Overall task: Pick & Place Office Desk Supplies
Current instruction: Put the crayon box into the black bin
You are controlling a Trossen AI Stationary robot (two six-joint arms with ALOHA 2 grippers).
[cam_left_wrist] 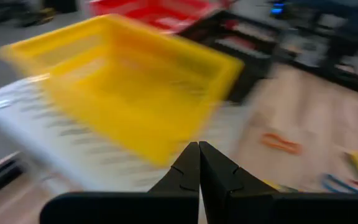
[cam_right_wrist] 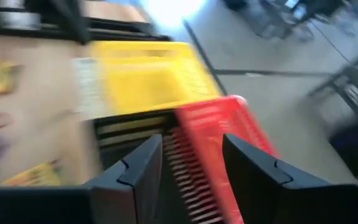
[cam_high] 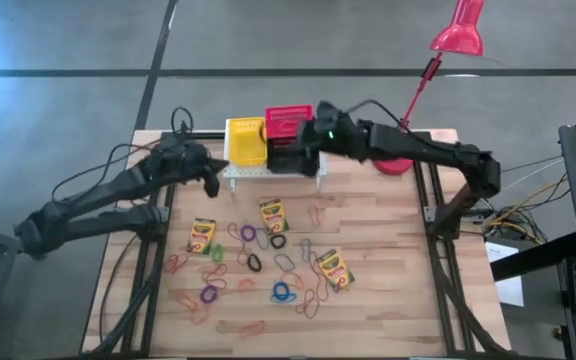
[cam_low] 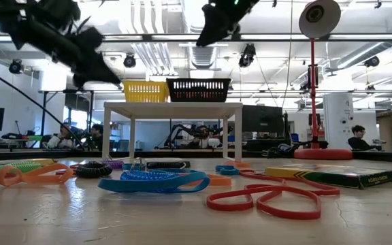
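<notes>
You see two dark, near-black arms, left arm (cam_high: 98,200) and right arm (cam_high: 418,150), each built of long matte links with bulkier housings at the joints. Thin black cables loop loose off the left arm's upper links. A small green light glows on the right arm's wrist housing. The left gripper (cam_left_wrist: 199,163) has two black fingers that taper to points from a broad black base. The right gripper (cam_right_wrist: 191,165) has blocky, angular black fingers with flat inner faces.
</notes>
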